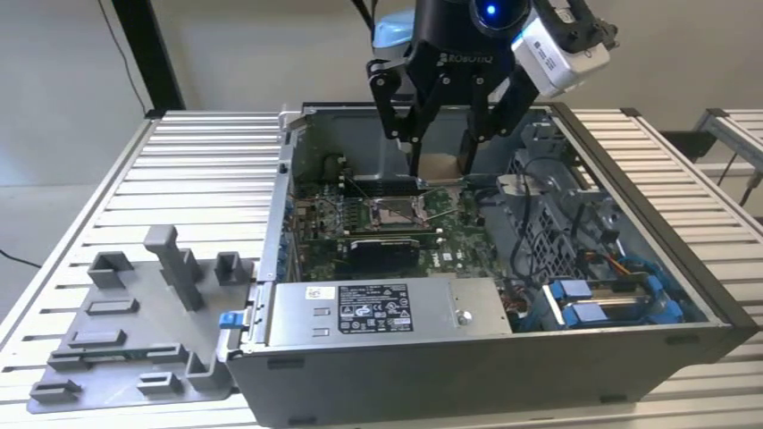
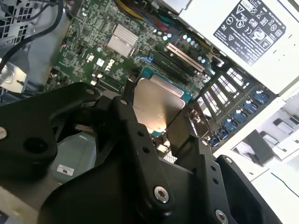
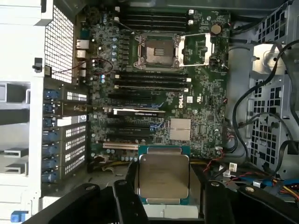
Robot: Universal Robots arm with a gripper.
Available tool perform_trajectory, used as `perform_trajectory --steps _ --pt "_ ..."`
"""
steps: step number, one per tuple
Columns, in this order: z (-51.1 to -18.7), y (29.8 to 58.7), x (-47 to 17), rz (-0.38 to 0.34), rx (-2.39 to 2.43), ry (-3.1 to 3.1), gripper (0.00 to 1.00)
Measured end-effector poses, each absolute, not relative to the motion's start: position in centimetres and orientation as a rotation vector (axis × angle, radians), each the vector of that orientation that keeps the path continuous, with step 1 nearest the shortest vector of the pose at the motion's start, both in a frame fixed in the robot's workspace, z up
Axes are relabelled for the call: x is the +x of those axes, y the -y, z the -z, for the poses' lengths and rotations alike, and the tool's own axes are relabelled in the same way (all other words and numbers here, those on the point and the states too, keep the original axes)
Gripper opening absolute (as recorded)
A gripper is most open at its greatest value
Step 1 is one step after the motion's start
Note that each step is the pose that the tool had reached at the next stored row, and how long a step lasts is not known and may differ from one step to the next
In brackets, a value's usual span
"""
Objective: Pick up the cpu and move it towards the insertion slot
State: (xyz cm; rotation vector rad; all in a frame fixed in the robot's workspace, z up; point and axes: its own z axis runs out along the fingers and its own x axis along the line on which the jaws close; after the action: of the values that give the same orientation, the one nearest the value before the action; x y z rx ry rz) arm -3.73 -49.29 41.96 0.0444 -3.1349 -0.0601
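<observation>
Cpu [image 3: 164,179] clamped in your tool [image 1: 441,167], held in the air above the open computer case [image 1: 667,259].

You can see its silvery top face in both wrist views, pinched at two opposite edges between the tool's black fingers [image 2: 140,140]. In the exterior view the insertion slot [image 1: 392,211], shiny frame around a dark centre on the green circuit board [image 3: 205,107], sits at about 7 o'clock from the chip, near but apart. The grey tray [image 1: 131,335] lies on the slatted desk [image 1: 197,179], at 8 o'clock from the case.
</observation>
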Motion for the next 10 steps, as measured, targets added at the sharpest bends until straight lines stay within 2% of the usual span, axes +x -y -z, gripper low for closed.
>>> perform_trajectory --steps 10 --pt "-41.9 47.9 -3.8 0.060 0.038 3.135 0.00"
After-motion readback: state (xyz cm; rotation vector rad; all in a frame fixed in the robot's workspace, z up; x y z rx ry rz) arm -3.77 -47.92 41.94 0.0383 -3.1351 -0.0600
